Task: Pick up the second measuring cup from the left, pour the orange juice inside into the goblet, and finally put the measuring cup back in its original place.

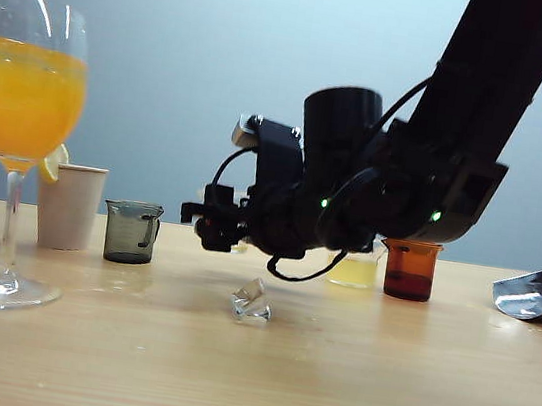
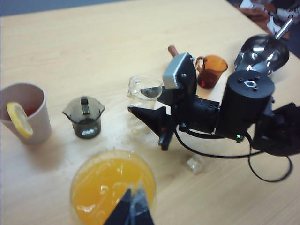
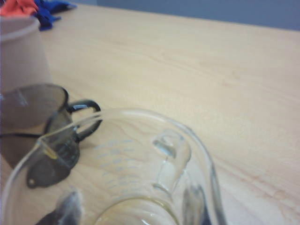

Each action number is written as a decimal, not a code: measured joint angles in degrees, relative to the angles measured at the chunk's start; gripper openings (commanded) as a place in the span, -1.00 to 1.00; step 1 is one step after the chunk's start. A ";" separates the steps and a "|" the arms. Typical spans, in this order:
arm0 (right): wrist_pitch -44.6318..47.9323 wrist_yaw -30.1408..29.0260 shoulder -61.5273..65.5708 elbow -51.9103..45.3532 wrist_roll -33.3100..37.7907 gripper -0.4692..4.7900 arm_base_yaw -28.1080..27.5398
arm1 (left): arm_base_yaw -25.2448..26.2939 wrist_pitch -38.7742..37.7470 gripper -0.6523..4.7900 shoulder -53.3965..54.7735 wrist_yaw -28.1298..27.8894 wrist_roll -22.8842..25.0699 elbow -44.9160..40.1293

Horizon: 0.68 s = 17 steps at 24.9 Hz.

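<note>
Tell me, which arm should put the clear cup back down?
Right: the right gripper holds the clear cup low over the table; the left gripper hangs above the full goblet.

The right arm hides most of the second measuring cup (image 1: 235, 243) from outside; the goblet (image 1: 21, 128) is cropped leftward.

No words, brands or numbers can be read anywhere; the second measuring cup (image 3: 117, 173) carries faint graduation marks (too blurred to make out any figures).
</note>
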 measured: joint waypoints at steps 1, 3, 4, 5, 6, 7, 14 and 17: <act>-0.13 0.00 0.63 0.66 -0.02 -0.71 -0.04 | 0.00 -0.09 -0.78 0.00 0.00 0.11 0.00; -0.20 0.00 1.55 2.32 0.00 -0.71 -0.22 | 0.00 -0.02 -0.78 0.02 0.00 0.13 0.00; -0.22 0.00 1.90 3.26 0.00 -0.71 -0.50 | 0.00 -0.07 -0.78 0.02 0.00 0.15 0.00; -0.22 0.02 2.16 3.96 0.00 -0.71 -0.50 | 0.00 -0.04 -0.78 0.02 0.00 0.17 0.00; -0.22 0.04 2.40 4.74 0.00 -0.71 -0.57 | 0.00 -0.04 -0.78 0.02 0.00 0.17 0.00; -0.22 0.04 2.71 5.57 0.00 -0.71 -0.66 | 0.00 -0.04 -0.78 0.02 0.00 0.17 0.00; -5.18 0.02 4.72 8.39 0.00 -0.71 -0.55 | 0.00 -0.26 -0.78 0.07 0.00 0.94 0.00; -6.71 0.02 4.72 8.39 -0.02 -0.71 -0.55 | 0.00 -0.92 -0.78 0.07 0.00 1.46 0.00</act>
